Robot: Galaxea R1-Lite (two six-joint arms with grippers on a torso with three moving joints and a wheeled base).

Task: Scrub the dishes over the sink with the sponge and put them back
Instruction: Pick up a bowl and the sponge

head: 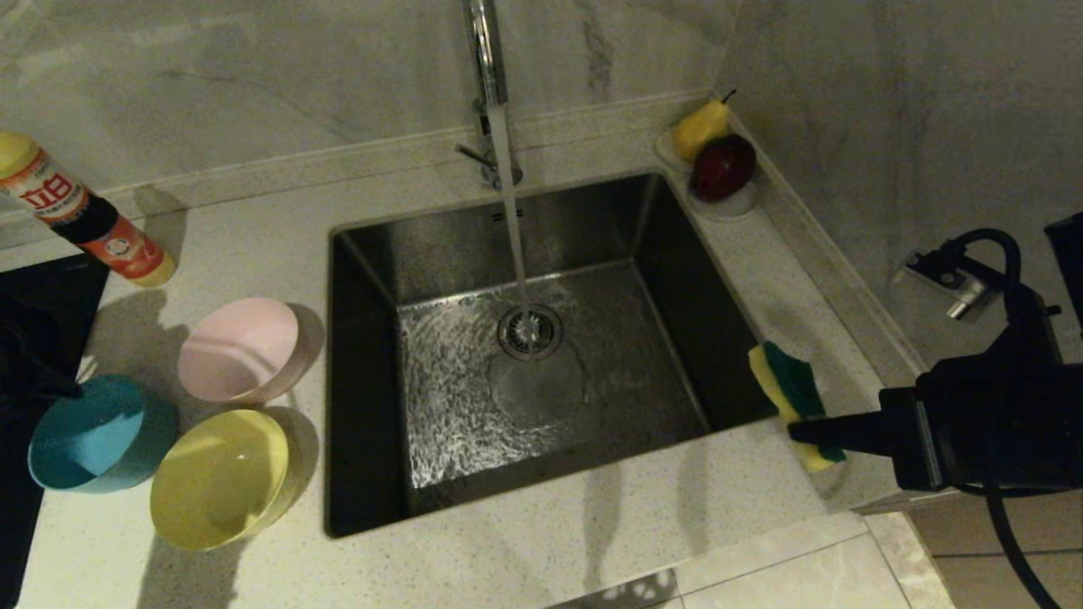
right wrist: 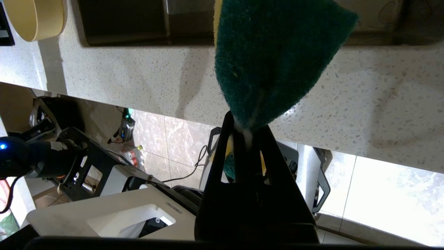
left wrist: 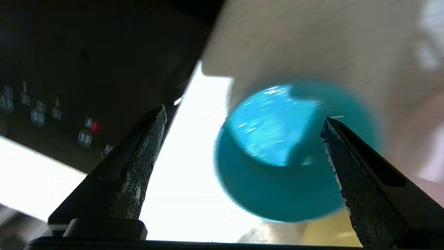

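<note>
Three bowls stand on the counter left of the sink point(head: 364, 355): pink point(head: 241, 348), light blue point(head: 93, 436) and yellow point(head: 222, 478). My left gripper point(left wrist: 244, 114) is open at the far left. The blue bowl point(left wrist: 277, 166) shows past its spread fingers, free of them. My right gripper point(head: 799, 430) hovers over the counter at the sink's right front corner. It is shut on the sponge point(head: 795, 393), yellow foam with a green layer. In the right wrist view the sponge's green face point(right wrist: 277, 52) sticks out beyond the closed fingertips point(right wrist: 248, 123).
Water runs from the tap point(head: 486, 51) onto the drain strainer point(head: 530, 331). A bottle point(head: 85, 220) stands at the back left beside a black cooktop point(head: 42, 288). A small dish with a pear and a red fruit point(head: 719, 165) sits in the back right corner.
</note>
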